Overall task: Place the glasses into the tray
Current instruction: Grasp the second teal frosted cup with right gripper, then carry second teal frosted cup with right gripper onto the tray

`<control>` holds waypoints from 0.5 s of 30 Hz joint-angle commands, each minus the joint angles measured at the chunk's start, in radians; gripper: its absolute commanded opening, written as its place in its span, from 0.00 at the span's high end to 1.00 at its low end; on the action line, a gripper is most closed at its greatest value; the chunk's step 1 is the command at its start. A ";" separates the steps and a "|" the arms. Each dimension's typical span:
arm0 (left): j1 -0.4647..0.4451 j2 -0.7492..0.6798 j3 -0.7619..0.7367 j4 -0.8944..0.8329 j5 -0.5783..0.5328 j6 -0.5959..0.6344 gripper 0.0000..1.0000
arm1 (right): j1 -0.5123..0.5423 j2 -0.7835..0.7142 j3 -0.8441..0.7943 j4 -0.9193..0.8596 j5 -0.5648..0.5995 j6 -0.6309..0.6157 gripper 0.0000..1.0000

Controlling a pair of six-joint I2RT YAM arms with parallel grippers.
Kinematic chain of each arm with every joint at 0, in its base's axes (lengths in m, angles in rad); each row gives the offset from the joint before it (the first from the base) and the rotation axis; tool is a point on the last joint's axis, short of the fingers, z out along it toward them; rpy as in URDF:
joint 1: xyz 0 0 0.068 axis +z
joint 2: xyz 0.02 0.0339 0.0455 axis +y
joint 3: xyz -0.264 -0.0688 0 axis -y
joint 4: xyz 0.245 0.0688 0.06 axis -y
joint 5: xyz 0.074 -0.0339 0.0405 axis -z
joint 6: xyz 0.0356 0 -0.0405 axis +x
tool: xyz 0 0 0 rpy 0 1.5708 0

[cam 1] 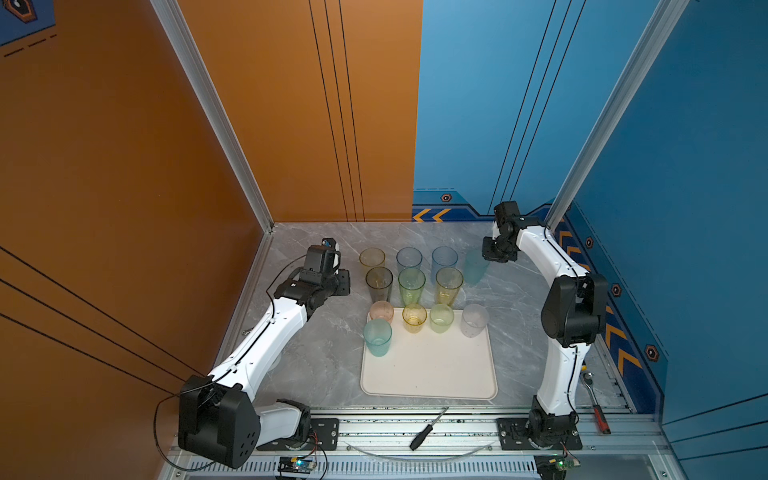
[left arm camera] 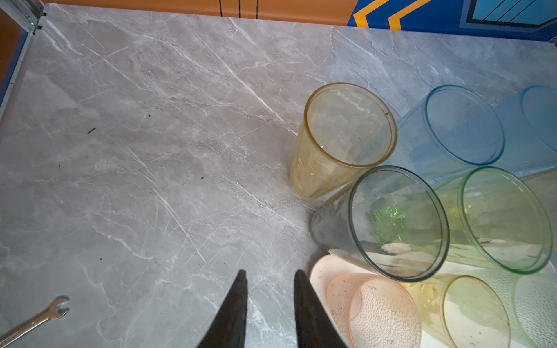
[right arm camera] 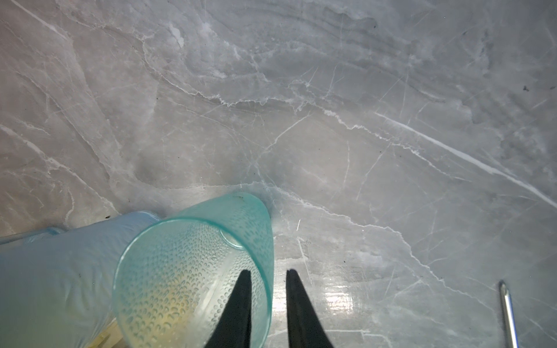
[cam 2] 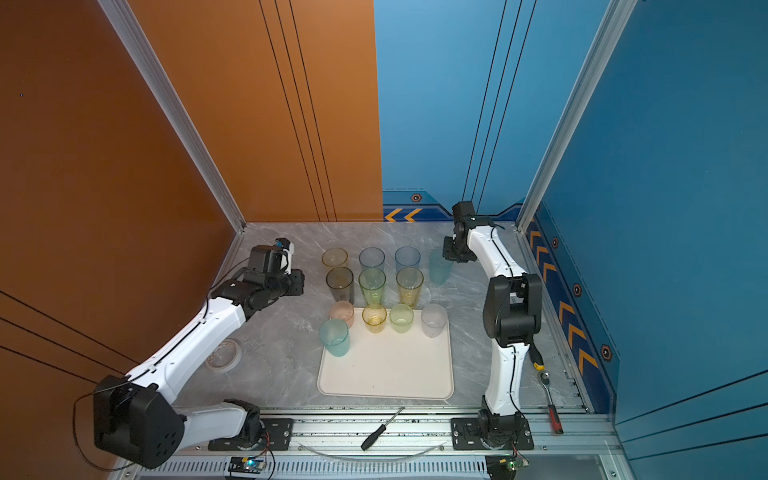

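The cream tray (cam 1: 428, 374) lies at the front middle of the table. Along its far edge stand a pink glass (cam 1: 381, 311) with a teal glass (cam 1: 377, 337) in front of it, a yellow one (cam 1: 414, 318), a green one (cam 1: 441, 318) and a clear one (cam 1: 474, 320). Behind the tray stand several more tumblers, among them a smoke grey glass (left arm camera: 391, 223). At the back right a tall teal glass (right arm camera: 193, 271) stands on the table. My right gripper (right arm camera: 268, 271) straddles its rim, one finger inside and one outside, with gaps showing. My left gripper (left arm camera: 269, 272) hangs open over bare table beside the pink glass (left arm camera: 373, 310).
A black screwdriver (cam 1: 428, 428) lies on the front rail and a ratchet wrench (cam 1: 596, 403) at the right edge. A tape roll (cam 2: 224, 355) lies under the left arm, and a spanner (left arm camera: 36, 319) lies on the table left of the glasses. Walls close off three sides.
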 commanded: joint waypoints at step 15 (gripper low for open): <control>0.004 -0.005 0.028 -0.021 -0.018 0.016 0.71 | -0.008 0.051 0.031 -0.046 0.006 -0.024 0.93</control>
